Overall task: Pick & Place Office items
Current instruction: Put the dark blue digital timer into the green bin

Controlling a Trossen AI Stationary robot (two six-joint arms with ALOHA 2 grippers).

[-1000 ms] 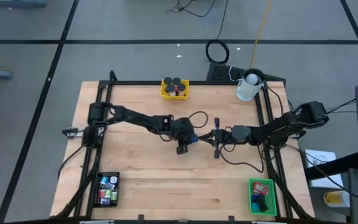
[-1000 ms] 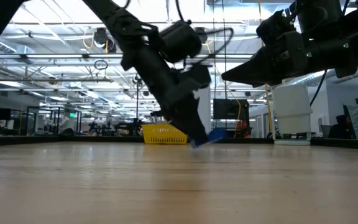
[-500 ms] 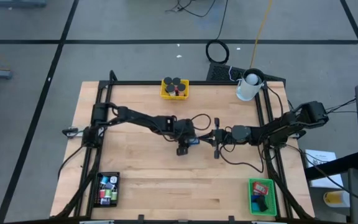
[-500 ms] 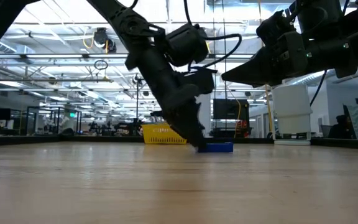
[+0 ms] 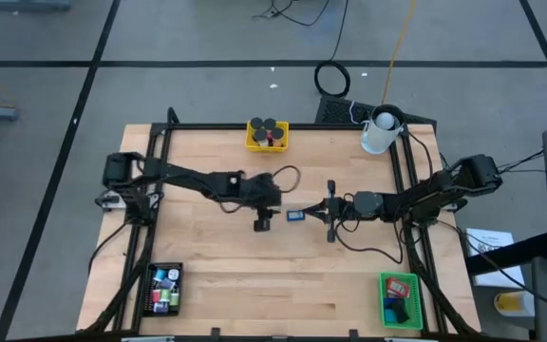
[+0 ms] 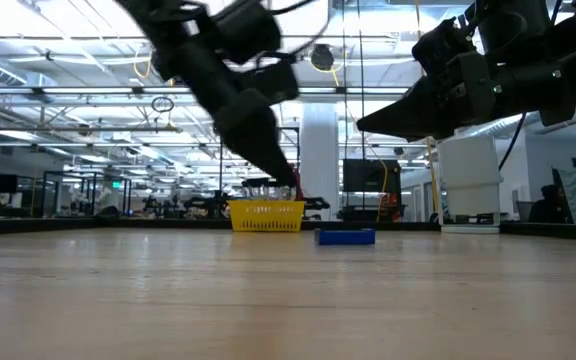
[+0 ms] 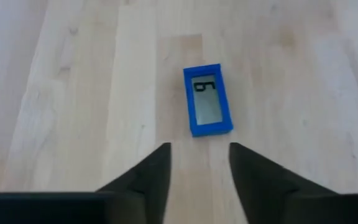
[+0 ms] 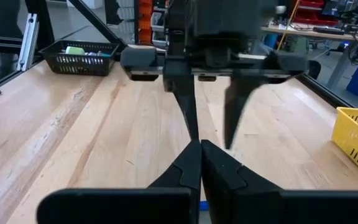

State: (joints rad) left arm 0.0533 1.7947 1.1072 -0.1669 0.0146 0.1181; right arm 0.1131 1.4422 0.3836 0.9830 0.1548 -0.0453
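Note:
A small blue rectangular office item with a grey window (image 7: 207,107) lies flat on the wooden table near its middle (image 5: 294,216) (image 6: 345,237). My left gripper (image 7: 199,155) hangs open above the table, just to the item's left (image 5: 273,211), slanting down toward it without touching. My right gripper (image 8: 201,163) is shut and holds nothing; it is level above the table, just right of the item (image 5: 317,212), and faces the left gripper.
A yellow tray (image 5: 267,142) holding black caps stands at the far edge, with a white cup (image 5: 378,135) at the far right. A black tray (image 5: 165,289) of small items sits at the near left. A green tray (image 5: 400,300) sits at the near right.
The blue item was tipped up at my left gripper's fingertips; it then came down flat on the table and has stayed there. My left gripper has since risen and drawn back toward the table's left edge, away from the item.

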